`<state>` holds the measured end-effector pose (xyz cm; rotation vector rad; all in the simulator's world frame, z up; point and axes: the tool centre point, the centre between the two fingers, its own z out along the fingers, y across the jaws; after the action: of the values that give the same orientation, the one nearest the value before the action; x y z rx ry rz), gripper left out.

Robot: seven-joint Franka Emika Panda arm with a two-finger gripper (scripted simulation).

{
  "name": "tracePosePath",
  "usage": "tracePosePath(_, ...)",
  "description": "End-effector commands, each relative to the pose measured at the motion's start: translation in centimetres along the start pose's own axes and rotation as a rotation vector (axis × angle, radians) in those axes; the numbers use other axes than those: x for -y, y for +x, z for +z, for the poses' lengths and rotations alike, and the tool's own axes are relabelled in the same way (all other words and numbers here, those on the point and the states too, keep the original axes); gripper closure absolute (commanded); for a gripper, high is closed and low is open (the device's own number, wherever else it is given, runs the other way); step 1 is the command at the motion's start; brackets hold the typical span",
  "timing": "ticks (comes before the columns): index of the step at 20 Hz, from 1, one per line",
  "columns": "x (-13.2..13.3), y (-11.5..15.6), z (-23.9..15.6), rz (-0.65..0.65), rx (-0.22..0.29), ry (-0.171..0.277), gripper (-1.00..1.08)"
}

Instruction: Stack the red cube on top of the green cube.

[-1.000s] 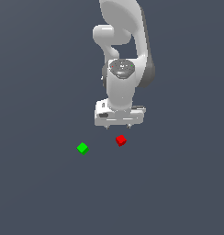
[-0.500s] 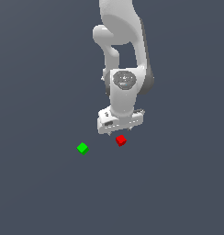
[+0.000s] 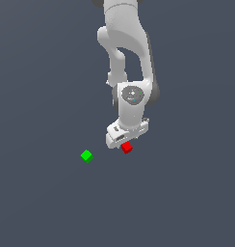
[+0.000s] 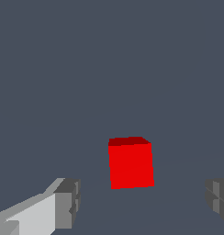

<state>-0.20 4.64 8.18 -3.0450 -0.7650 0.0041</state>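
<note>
Red cube [image 3: 127, 148]: small, plain, bright red, seated flat on the grey floor, partly covered from above in the exterior view. Green cube [image 3: 86, 156]: same size, bright green, seated flat, well apart toward the exterior view's left.

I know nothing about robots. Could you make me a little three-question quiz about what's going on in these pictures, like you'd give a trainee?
1. True or false: the red cube already sits on top of the green cube.
2. In the wrist view, where is the red cube relative to the tool's fingers? A) clamped tight between them B) between them with gaps on both sides C) outside them
3. In the exterior view, on which side of the red cube does the green cube lie?

Key
1. False: the cubes lie apart on the floor.
2. B: the tool is open, with one finger on either side of the cube and not touching it.
3. On the exterior view's left.
</note>
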Motion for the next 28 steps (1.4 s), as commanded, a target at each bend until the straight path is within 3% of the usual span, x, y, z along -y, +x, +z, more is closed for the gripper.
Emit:
tracePosePath(1, 0.1, 0.1, 0.6, -0.037, -0.002, -0.001, -0.92)
tracePosePath(14, 0.2, 0.1, 1.5, -0.069, -0.002, -0.002, -0.92)
tracePosePath(28, 0.2, 0.1, 6.2, -0.069, -0.002, -0.003, -0.92)
